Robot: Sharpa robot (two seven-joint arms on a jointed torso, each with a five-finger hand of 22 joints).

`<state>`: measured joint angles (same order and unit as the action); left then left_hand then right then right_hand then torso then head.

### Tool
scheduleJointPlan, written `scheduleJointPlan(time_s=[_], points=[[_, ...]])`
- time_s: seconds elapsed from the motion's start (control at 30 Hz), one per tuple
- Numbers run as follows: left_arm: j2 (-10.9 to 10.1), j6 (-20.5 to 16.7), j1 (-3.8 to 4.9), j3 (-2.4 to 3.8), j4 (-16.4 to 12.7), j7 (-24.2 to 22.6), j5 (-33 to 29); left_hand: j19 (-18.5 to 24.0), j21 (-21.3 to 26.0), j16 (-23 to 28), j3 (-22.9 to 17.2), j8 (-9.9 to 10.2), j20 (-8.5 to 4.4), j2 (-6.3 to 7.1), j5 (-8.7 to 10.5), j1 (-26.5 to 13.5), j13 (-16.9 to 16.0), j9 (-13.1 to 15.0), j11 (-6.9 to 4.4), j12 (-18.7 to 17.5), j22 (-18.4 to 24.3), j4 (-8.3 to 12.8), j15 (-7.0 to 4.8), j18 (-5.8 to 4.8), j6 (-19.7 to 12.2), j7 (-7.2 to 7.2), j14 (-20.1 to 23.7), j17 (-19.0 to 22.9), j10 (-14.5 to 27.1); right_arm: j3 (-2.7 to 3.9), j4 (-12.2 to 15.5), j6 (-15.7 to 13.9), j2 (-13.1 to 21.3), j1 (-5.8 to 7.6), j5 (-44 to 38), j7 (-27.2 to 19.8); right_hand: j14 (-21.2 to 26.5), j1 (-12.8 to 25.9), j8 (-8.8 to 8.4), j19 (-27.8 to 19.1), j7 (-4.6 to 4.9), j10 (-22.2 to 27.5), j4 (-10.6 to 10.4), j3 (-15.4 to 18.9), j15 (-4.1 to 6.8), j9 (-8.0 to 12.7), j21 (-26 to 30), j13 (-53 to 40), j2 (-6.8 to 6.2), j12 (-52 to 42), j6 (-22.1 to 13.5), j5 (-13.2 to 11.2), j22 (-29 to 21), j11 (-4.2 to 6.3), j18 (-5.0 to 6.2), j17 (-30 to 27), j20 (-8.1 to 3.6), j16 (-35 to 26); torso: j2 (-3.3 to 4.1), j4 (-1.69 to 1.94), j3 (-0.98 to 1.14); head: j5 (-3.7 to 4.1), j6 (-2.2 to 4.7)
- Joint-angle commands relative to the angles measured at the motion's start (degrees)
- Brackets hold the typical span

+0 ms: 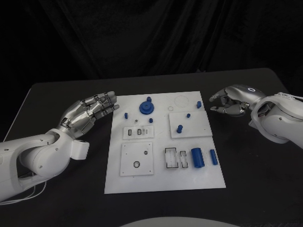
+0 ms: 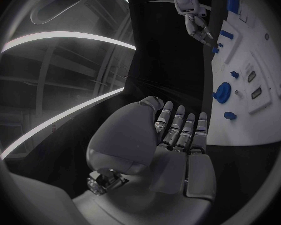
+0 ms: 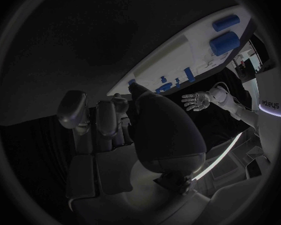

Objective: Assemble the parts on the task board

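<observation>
Matt black worktop (image 1: 69, 198), cloth-like in finish. Smooth white task board (image 1: 165, 182), plastic in look, low sheen. Blue parts (image 1: 197, 156), smooth matt plastic. Left hand (image 1: 90, 112) and right hand (image 1: 228, 101): silvery metallic finish, faintly glossy. Smooth white arm shells (image 1: 29, 161), plastic, slight gloss.

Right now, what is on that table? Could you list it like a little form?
surface: black table
board: white task board, in the middle
parts: blue gear, two blue cylinders, small blue pegs
left hand: open, empty, beside the board's left edge
right hand: fingers curled, empty, by the board's far right corner
</observation>
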<state>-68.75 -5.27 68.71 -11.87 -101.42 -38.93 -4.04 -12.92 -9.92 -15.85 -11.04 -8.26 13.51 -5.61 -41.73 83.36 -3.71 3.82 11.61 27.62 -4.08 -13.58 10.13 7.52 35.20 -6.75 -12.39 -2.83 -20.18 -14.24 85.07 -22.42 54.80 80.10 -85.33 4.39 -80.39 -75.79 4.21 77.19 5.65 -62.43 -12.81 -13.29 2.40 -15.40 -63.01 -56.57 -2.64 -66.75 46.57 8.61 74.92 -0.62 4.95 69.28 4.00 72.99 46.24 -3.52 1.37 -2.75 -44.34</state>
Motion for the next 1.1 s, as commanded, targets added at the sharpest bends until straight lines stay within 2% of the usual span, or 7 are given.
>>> scheduleJointPlan(time_s=[0.03,0.13,0.23,0.43,0.73,0.93,1.1], points=[[0.22,0.41,0.13,-0.03,0.08,-10.34,0.26,0.86,0.51,0.21,-0.15,0.33,0.07,0.14,-0.08,-0.57,0.04,-0.06,-0.04,-0.34,0.19,0.40,0.24,-0.37,-0.31,-0.13,0.49,0.04,0.42,0.02,-0.44,-1.67,-0.40,-0.30,0.26,-0.90,0.42,0.06,-0.24,-0.21,0.16,0.33,-0.25,-0.07,-0.03,0.09,0.28,0.05,0.05,0.39,-0.34,-0.20,5.90,-0.26,0.71,-0.05,0.02,-0.31,-0.05,-0.02,-0.06,0.15,0.32],[0.35,0.55,0.13,-0.09,0.25,-10.23,0.25,0.93,0.55,0.21,-0.15,0.33,0.08,0.13,-0.08,-0.58,0.03,-0.06,-0.03,-0.31,0.21,0.41,0.25,-0.37,-0.31,-0.13,0.49,0.04,0.40,0.02,-0.85,-2.23,-0.88,-0.44,1.22,-1.26,0.38,0.21,-0.23,-0.23,0.22,0.37,-0.43,0.03,-0.05,0.12,0.44,0.15,0.09,0.46,-0.36,-0.30,5.86,-0.30,0.73,0.01,0.03,-0.30,-0.06,0.06,-0.14,0.59,0.65],[0.44,0.74,0.12,-0.15,0.37,-10.11,0.24,1.02,0.61,0.04,-0.17,0.31,0.11,0.09,-0.08,-0.59,0.02,-0.05,0.00,-0.26,0.23,0.42,0.28,-0.38,-0.24,-0.15,0.37,0.01,0.36,0.03,-1.14,-2.68,-1.28,-0.51,1.88,-1.49,0.32,0.55,-0.16,-0.21,0.42,0.46,-0.91,0.15,-0.12,0.15,0.64,0.34,0.39,0.61,-0.30,-0.24,5.81,-0.42,0.74,0.07,0.08,-0.32,-0.03,-0.08,-0.05,0.46,0.78],[0.61,1.13,0.12,-0.20,0.53,-10.01,0.24,0.98,0.55,-0.26,-0.22,0.27,0.18,0.02,-0.08,-0.60,-0.01,-0.03,0.10,-0.23,0.21,0.45,0.37,-0.38,-0.15,-0.17,0.12,-0.06,0.30,0.03,-1.63,-2.84,-2.03,-0.69,2.36,-1.60,0.31,0.58,-0.15,-0.28,0.44,0.55,-0.96,0.17,-0.13,0.16,0.81,0.44,0.42,0.68,-0.30,-0.22,5.76,-0.44,0.77,0.08,0.08,-0.32,-0.05,-0.18,-0.12,0.33,0.62],[0.78,1.52,0.12,-0.22,0.69,-9.94,0.24,1.20,0.70,-0.68,-0.35,0.15,0.45,-0.14,-0.07,-0.64,-0.05,0.02,0.40,-0.12,0.27,0.54,0.66,-0.36,0.19,-0.21,-0.30,-0.15,0.09,0.05,-2.92,-2.82,-3.67,-1.12,2.55,-1.75,0.25,0.41,-0.28,-0.28,0.56,0.81,-0.86,0.29,-0.20,0.27,1.06,0.74,0.25,0.92,-0.62,-0.29,5.70,-0.52,0.81,0.13,0.13,-0.33,-0.04,0.06,-0.10,0.63,0.60],[0.91,1.75,0.11,-0.25,0.94,-9.85,0.24,1.23,0.71,-0.77,-0.37,0.13,0.49,-0.16,-0.05,-0.65,-0.06,0.03,0.47,-0.08,0.27,0.56,0.72,-0.37,0.20,-0.24,-0.39,-0.17,0.02,0.05,-3.63,-2.63,-4.55,-1.28,2.57,-1.84,0.28,0.00,-0.31,-0.25,0.59,0.86,-0.57,0.36,-0.24,0.35,1.23,0.79,0.04,0.97,-0.82,-0.42,5.66,-0.56,0.82,0.04,0.17,-0.47,-0.03,-0.03,-0.26,0.51,0.62],[0.99,2.01,0.11,-0.28,1.17,-9.71,0.24,1.17,0.65,-0.98,-0.42,0.10,0.58,-0.21,-0.03,-0.67,-0.08,0.04,0.58,-0.03,0.25,0.60,0.82,-0.38,0.29,-0.27,-0.57,-0.21,-0.06,0.06,-4.04,-2.42,-5.19,-1.56,2.57,-1.84,0.21,-0.46,-0.55,-0.13,0.55,0.68,-0.24,0.66,-0.26,0.65,1.46,0.72,-0.30,0.89,-1.91,-1.04,5.65,-0.57,0.84,0.12,0.22,-0.54,-0.04,-0.14,-0.18,0.51,0.45]])
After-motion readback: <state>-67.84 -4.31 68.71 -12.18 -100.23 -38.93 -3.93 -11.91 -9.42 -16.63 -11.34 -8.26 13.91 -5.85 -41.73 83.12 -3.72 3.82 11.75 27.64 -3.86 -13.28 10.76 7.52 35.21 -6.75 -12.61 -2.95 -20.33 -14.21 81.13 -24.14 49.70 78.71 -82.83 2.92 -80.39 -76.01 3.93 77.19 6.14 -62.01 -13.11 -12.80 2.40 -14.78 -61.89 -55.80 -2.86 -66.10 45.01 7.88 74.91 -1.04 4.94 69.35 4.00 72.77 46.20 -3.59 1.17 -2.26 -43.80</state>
